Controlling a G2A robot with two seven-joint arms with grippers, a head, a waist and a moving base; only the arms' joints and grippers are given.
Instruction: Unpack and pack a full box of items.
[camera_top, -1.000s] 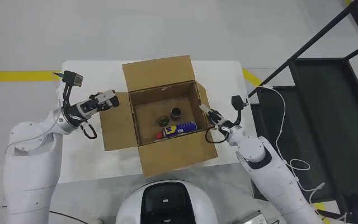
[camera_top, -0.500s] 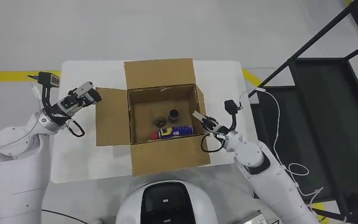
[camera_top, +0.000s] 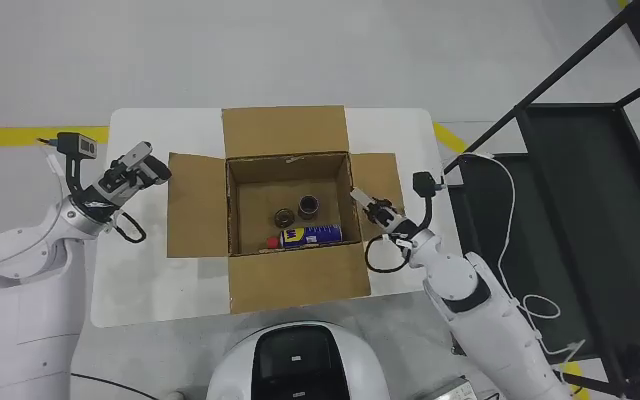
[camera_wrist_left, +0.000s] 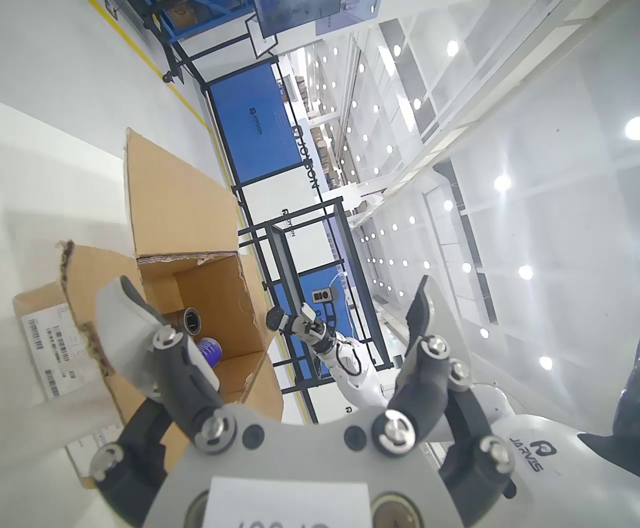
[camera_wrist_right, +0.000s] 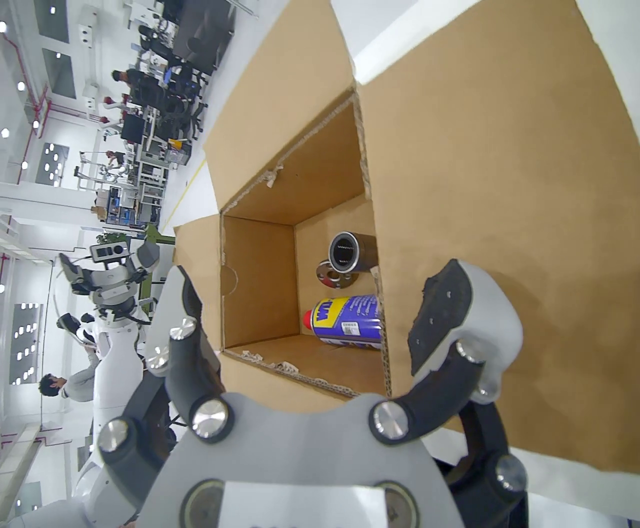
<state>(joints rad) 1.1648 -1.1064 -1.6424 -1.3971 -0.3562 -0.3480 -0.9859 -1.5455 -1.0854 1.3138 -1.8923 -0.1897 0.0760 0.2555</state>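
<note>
Box (camera_top: 285, 130); right gripper (camera_top: 368, 204) wide open, empty

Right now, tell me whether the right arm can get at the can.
Probably yes: the box is open, nothing covers the can, and the open right gripper hovers over the adjacent flap.

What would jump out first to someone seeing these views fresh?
An open cardboard box sits at the middle of the table, four flaps spread. Inside lie a blue spray can on its side and two metal cylinders beside it. The left gripper and right gripper flank the box, both open.
</note>
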